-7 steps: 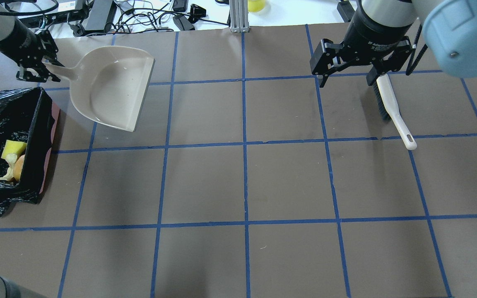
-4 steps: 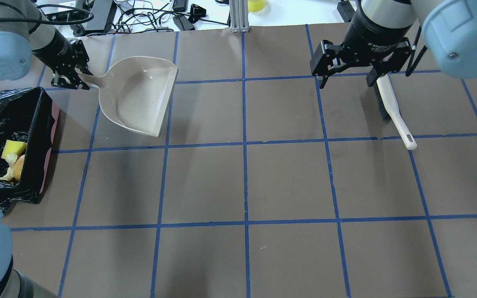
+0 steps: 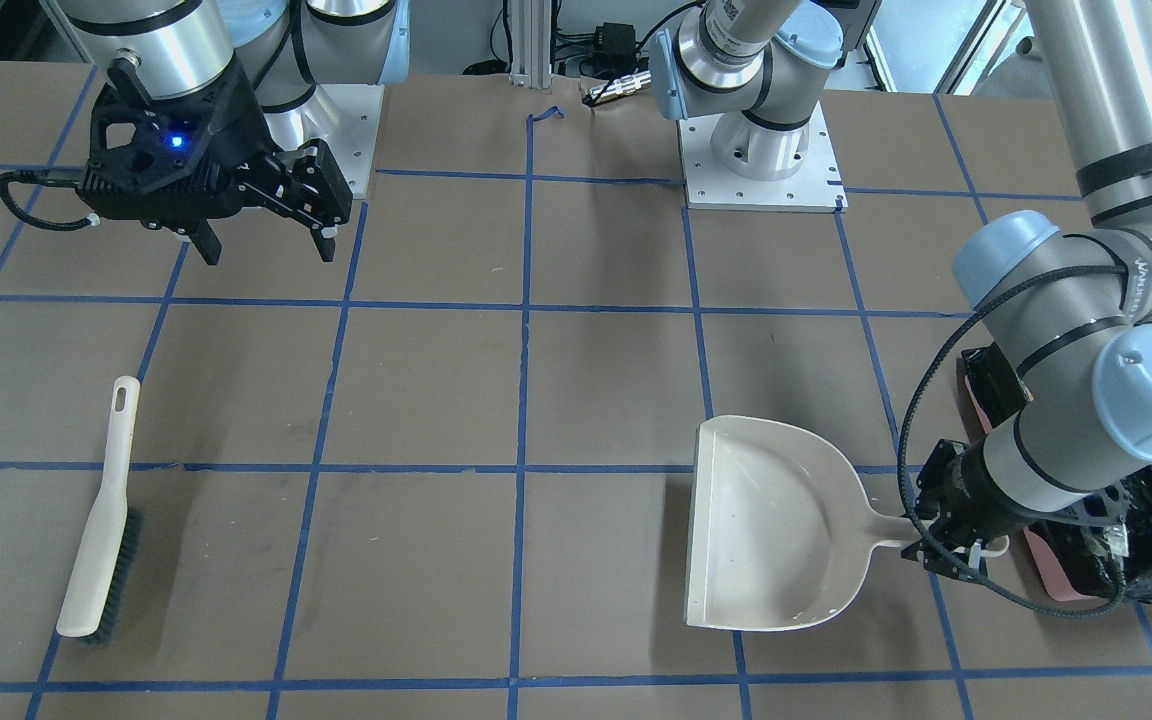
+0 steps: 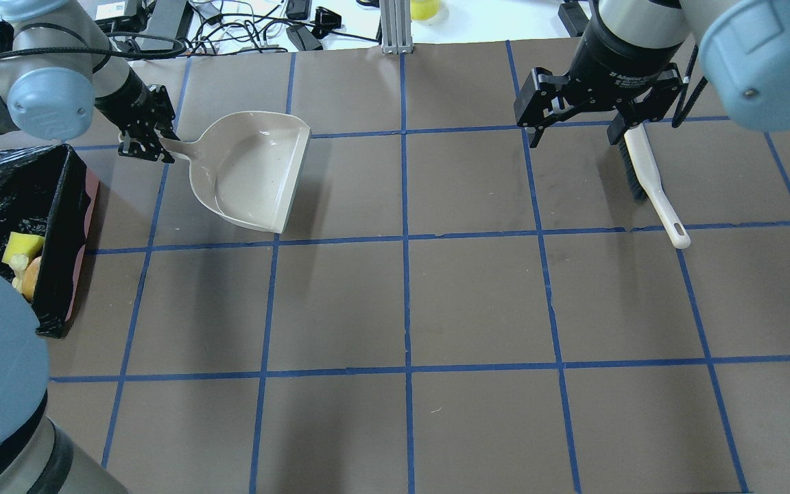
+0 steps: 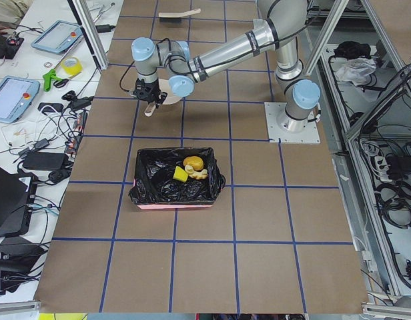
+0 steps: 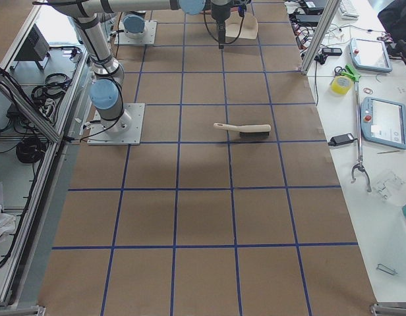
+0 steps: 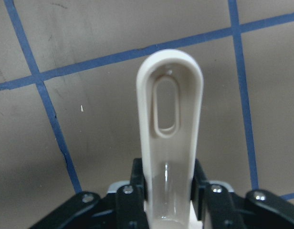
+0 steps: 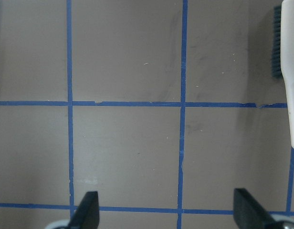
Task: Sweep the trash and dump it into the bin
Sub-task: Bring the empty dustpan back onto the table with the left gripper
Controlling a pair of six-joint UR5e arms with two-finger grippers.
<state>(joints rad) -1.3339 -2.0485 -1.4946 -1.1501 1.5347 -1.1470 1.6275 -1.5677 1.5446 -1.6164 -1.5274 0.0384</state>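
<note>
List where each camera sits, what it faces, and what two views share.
Front-facing: across the table, facing the robot; left arm, right arm, bases.
Overhead: behind the robot, looking down; both arms.
Exterior left: table's end by the bin; left arm.
Exterior right: opposite end; both bases.
Left wrist: above left gripper, down onto dustpan handle.
Right wrist: above open right gripper, down onto table; brush at edge.
Shared: front-facing and overhead both show dustpan and brush.

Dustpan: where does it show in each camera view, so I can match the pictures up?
Front-facing: dustpan lower right of centre, handle pointing right.
Overhead: upper left, handle pointing left.
Exterior left: small, upper left.
Exterior right: top edge, right of centre.
Left wrist: only its handle, centre.
Right wrist: not in view.
Shared landmark: the left gripper shut on its handle.
</note>
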